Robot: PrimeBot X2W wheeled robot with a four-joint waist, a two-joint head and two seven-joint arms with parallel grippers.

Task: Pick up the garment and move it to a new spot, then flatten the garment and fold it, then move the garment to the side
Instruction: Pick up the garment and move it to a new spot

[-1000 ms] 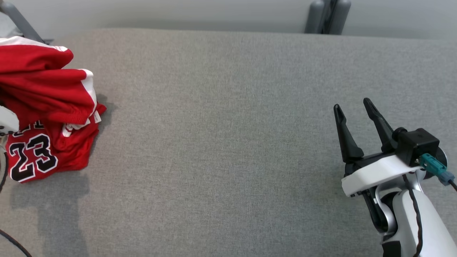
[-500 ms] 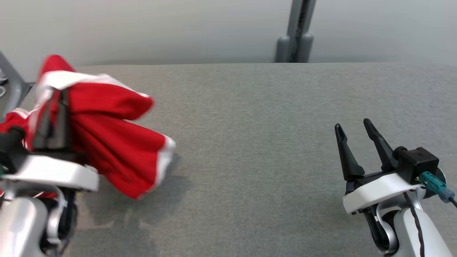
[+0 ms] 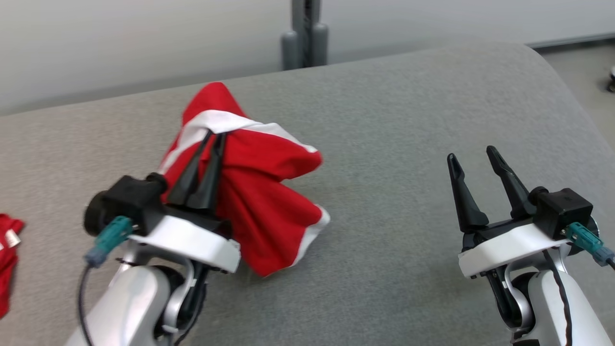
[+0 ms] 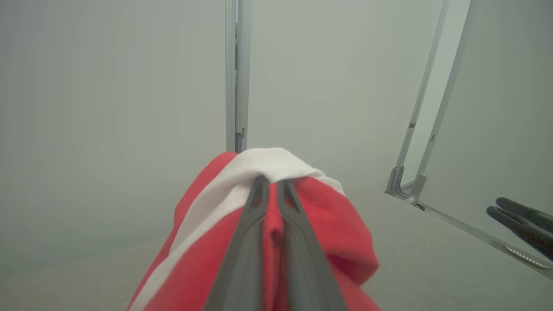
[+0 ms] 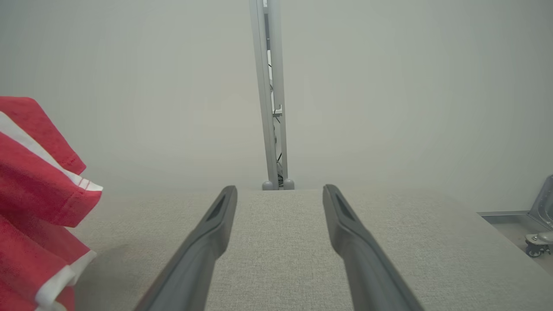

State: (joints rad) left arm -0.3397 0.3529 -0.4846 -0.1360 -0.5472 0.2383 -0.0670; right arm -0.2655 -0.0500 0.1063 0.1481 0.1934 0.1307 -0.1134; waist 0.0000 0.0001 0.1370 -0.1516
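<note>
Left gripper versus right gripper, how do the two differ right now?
The left gripper has its jaws shut on the white trim of the red garment; the right gripper has its jaws open and holds nothing. Cloth drapes around the left gripper; the right gripper hangs over bare grey table. Both are dark and point away from the robot.

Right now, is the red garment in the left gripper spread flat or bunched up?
Bunched up: the red garment hangs in crumpled folds from the left gripper, shut on its white trim.
</note>
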